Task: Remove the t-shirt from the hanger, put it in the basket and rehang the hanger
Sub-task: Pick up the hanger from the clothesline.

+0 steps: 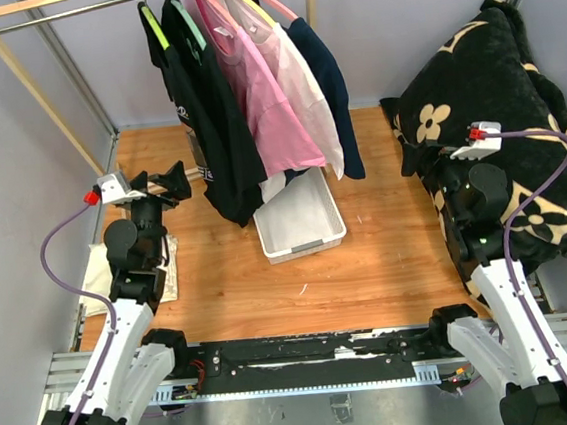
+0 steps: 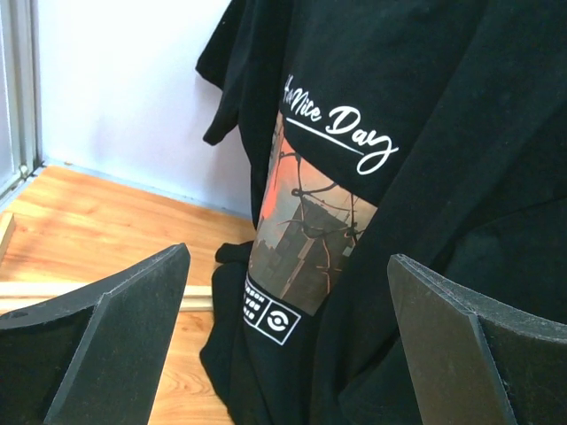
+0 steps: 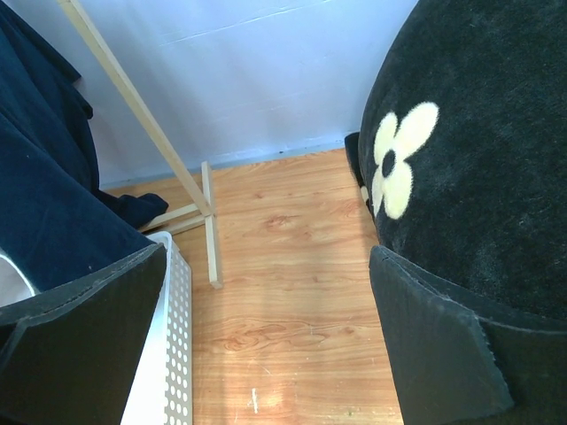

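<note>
Left gripper (image 2: pixel 288 266): your jaws stand spread wide, and nothing lies between the fingers (image 2: pixel 133 336). It has hold of nothing.
Black t-shirt (image 2: pixel 354 168): it hangs straight ahead of your left gripper, beyond the fingertips and apart from them. White script reading "Nice Day" and a reddish picture panel sit ahead between the two fingers. The hem hangs below finger level.
Hangers: a lime hanger (image 1: pixel 153 24) and a mint hanger (image 1: pixel 188 23) sit above and ahead of your left gripper, each under black cloth. You cannot tell which one carries the printed shirt.
Rail (image 1: pixel 93 8): it runs high above and ahead of your left gripper, with all the garments hooked on it.
Other garments: a pink t-shirt (image 1: pixel 263 104), a pale shirt (image 1: pixel 310 94) and a navy garment (image 1: pixel 341 96) hang to the right of the black one, between your two grippers and ahead of both.
Right gripper (image 3: pixel 266 257): your jaws are fully spread over the bare wooden floor (image 3: pixel 292 266). It grasps nothing.
Black blanket (image 3: pixel 478 150): cream flower pattern. It is bunched just beside your right gripper's right finger.
White perforated bin (image 3: pixel 168 354): it sits below and beside your right gripper's left finger.
Cream cloth (image 1: pixel 94 276): it lies flat behind and below your left gripper, under that arm.
</note>
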Robot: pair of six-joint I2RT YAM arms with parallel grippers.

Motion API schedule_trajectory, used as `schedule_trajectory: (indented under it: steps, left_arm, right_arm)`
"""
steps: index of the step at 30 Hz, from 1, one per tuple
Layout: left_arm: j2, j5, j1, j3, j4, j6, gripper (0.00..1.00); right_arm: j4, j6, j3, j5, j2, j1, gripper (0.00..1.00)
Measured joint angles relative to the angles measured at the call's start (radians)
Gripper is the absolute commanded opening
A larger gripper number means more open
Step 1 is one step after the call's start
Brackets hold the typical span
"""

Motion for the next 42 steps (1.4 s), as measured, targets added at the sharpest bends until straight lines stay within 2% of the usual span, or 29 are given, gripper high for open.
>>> schedule_trajectory:
  steps: [8,18,26,36,42]
  left_arm:
    - [-0.031,-0.014,0.0,0.0,0.005,-0.033,1.0]
    - [-0.043,-0.017,0.0,0.002,-0.029,-0.079,1.0]
    - [-0.01,0.008,0.0,0.079,-0.087,-0.111,1.0]
    - [0.018,0.095,0.0,0.153,-0.119,-0.103,1.0]
    - [0.027,0.183,0.0,0.252,-0.172,-0.08,1.0]
  right_arm:
    - [-0.031,-0.009,0.032,-0.003,0.001,0.0,0.98]
    - [-0.156,-0.027,0.114,-0.003,0.014,0.0,0.98]
    - [-0.201,-0.048,0.128,-0.018,-0.007,0.0,0.98]
    - [-0.203,-0.054,0.267,-0.144,0.116,0.0,0.98]
    - [-0.203,-0.074,0.419,-0.179,0.208,0.011,0.99]
